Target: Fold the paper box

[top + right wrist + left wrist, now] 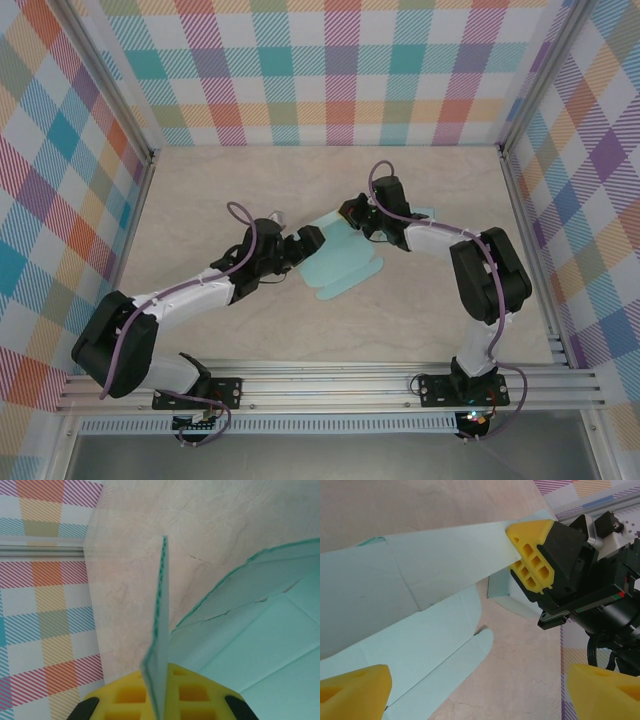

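Observation:
The paper box is a pale teal cut sheet lying mostly flat at mid-table, with rounded tabs toward the front. My right gripper is shut on its far flap and holds that flap raised. In the right wrist view the flap stands edge-on, pinched between the yellow pads. My left gripper hovers at the sheet's left edge. Its yellow fingertips stand wide apart and open, with nothing between them, above the paper box. The left wrist view also catches the right gripper clamping the flap.
Checked walls with aluminium rails enclose the beige table on three sides. The two arms meet over the sheet at the centre. Bare tabletop lies in front of the sheet and to both sides.

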Tool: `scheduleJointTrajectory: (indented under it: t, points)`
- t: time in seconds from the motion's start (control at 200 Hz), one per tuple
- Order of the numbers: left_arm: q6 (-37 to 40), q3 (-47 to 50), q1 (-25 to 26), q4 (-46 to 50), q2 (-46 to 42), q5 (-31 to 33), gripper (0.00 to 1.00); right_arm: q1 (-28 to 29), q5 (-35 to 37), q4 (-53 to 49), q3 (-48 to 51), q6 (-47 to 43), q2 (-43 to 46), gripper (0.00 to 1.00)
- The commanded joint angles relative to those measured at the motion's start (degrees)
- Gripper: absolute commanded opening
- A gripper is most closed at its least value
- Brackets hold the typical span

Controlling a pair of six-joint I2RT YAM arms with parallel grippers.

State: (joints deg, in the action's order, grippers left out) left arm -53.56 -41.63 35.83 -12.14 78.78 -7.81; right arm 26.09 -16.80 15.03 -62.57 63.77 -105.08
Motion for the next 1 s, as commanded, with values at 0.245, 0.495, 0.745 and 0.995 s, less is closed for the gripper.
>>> scheduleJointTrajectory:
  t: [0.245, 0.495, 0.745, 0.995]
  points:
    - [42.86, -0.4, 5.28, 7.86, -10.43, 27.1, 0.63, 1.38, -0.45, 1.77, 1.49, 1.97, -1.8, 0.0]
    - [77.65, 0.35, 6.77, 1.48, -3.1, 27.15, 0.67, 1.42, -0.58, 1.69, 1.48, 2.32, -2.11, 0.0]
    - [92.03, -4.8, 6.88, -0.36, 6.17, 29.99, 0.65, 1.42, -1.37, 0.9, 0.63, 1.97, -2.32, 0.0]
    - [98.68, -8.03, 6.86, -1.66, 12.32, 34.07, 0.44, 1.47, -3.72, 3.34, 0.95, 3.29, -3.65, 0.01]
